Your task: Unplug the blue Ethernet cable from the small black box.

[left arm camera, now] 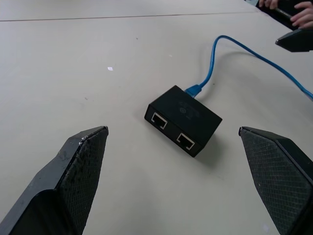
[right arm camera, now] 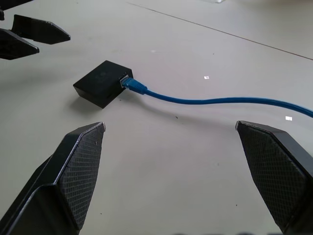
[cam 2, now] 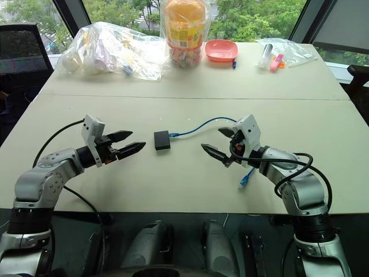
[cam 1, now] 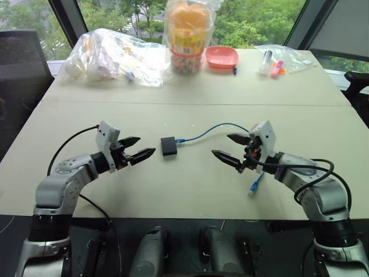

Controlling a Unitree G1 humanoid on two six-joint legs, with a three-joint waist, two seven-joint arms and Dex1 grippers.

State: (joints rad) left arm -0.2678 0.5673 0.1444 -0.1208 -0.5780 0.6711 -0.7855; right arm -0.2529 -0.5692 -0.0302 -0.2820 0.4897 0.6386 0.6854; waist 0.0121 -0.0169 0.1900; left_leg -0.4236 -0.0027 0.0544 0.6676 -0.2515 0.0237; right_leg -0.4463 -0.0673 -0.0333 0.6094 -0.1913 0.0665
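The small black box (cam 1: 169, 146) lies on the beige table (cam 1: 190, 184) between my two grippers. Two empty ports show on the side of the box (left arm camera: 183, 120) that faces my left gripper. The blue Ethernet cable (cam 1: 210, 130) is plugged into the box's other side (right arm camera: 103, 83) and arcs away to the right, passing under my right arm; its free plug (cam 1: 253, 186) lies near the table's front edge. My left gripper (cam 1: 136, 148) hovers open just left of the box. Right of the box, my right gripper (cam 1: 232, 148) is open above the cable (right arm camera: 210, 102).
At the table's far side lie a clear plastic bag (cam 1: 112, 57) of items, a tall jar of sweets (cam 1: 187, 34), a pink dish (cam 1: 222, 56) and a small bag with markers (cam 1: 279, 60). A seam (cam 1: 190, 104) crosses the tabletop behind the box.
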